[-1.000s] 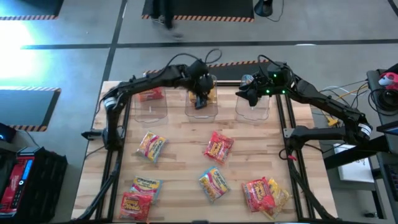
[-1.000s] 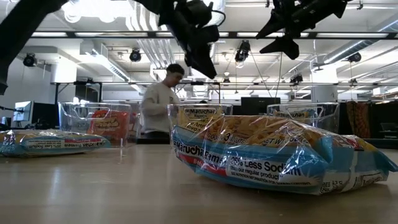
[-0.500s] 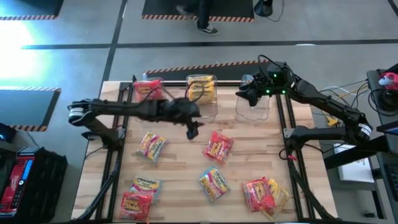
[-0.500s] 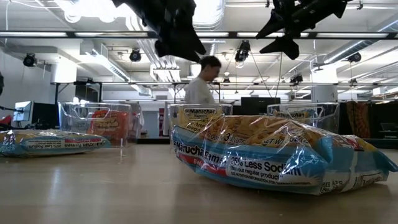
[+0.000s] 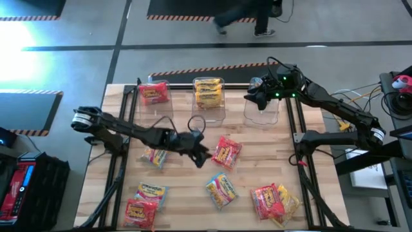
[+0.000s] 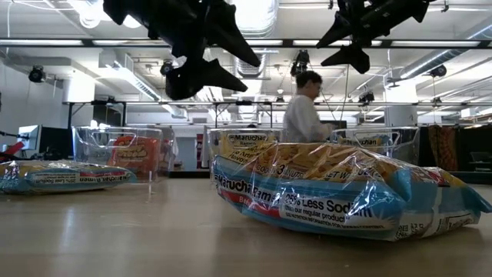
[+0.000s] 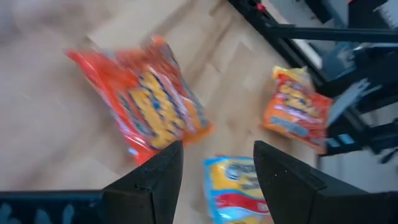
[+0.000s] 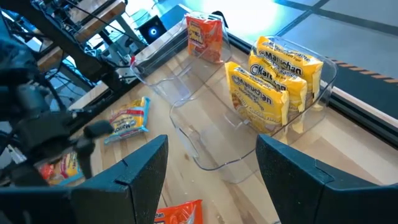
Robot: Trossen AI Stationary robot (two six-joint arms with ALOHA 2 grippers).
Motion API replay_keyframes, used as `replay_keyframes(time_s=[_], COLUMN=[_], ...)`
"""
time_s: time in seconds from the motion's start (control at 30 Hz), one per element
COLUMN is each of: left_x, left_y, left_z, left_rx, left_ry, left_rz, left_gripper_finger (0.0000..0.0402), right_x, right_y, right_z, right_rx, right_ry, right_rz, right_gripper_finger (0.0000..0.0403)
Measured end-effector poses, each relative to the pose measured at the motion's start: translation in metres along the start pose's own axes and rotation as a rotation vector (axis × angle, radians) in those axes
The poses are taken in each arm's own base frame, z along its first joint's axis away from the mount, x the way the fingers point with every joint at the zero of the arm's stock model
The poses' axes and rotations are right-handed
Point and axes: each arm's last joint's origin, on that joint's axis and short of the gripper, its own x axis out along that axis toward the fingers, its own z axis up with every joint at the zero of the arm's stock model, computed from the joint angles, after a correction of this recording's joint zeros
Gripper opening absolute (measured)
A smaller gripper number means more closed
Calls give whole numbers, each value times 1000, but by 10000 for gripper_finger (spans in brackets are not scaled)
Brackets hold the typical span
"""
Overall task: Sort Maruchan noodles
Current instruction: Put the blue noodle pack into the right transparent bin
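Observation:
Maruchan packets lie flat on the wooden table: a red one [image 5: 226, 153] mid-table, a multicoloured one [image 5: 222, 191] nearer, red and yellow-orange ones [image 5: 273, 202] at the near right, two [image 5: 145, 201] at the near left, and one [image 5: 154, 156] partly under the left arm. My left gripper [image 5: 202, 154] hovers open and empty just left of the red packet [image 7: 146, 109]. My right gripper [image 5: 255, 100] hangs open above the right clear bin [image 8: 211, 140], which holds a blue packet. The middle bin holds yellow packets [image 5: 209, 92]. The left bin holds a red packet [image 5: 153, 94].
Three clear bins stand in a row along the far edge [image 5: 209, 106]. Black frame rails run along both table sides [image 5: 119, 167]. A person [image 6: 301, 108] walks in the room beyond the table. In the low view a blue-edged packet [image 6: 338, 188] lies close in front.
My left gripper has swung away from the middle bin toward the near edge and come down over the table's middle, ending beside the red packet, still open. The person beyond the table has walked to the right. My right arm has kept still.

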Motion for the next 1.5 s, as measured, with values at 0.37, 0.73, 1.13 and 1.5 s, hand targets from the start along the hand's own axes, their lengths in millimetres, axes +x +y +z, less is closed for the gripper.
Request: replay_keyframes(time_s=[0.37, 0.73, 1.13, 1.5], left_x=[28, 47, 36, 29], left_y=[-16, -28, -29, -63], left_z=[-48, -66, -81, -105], left_rx=[-160, -178, -109, -244], left_ry=[69, 82, 179, 43], left_rz=[-13, -72, -113, -219], left_gripper_finger=[178, 178, 178, 178], right_x=[0, 1, 5, 5], right_y=[0, 0, -3, 49], right_z=[0, 3, -6, -38], right_rx=[0, 12, 309, 388], right_ry=[0, -25, 83, 417], right_rz=[0, 6, 15, 285], right_gripper_finger=[233, 233, 233, 233])
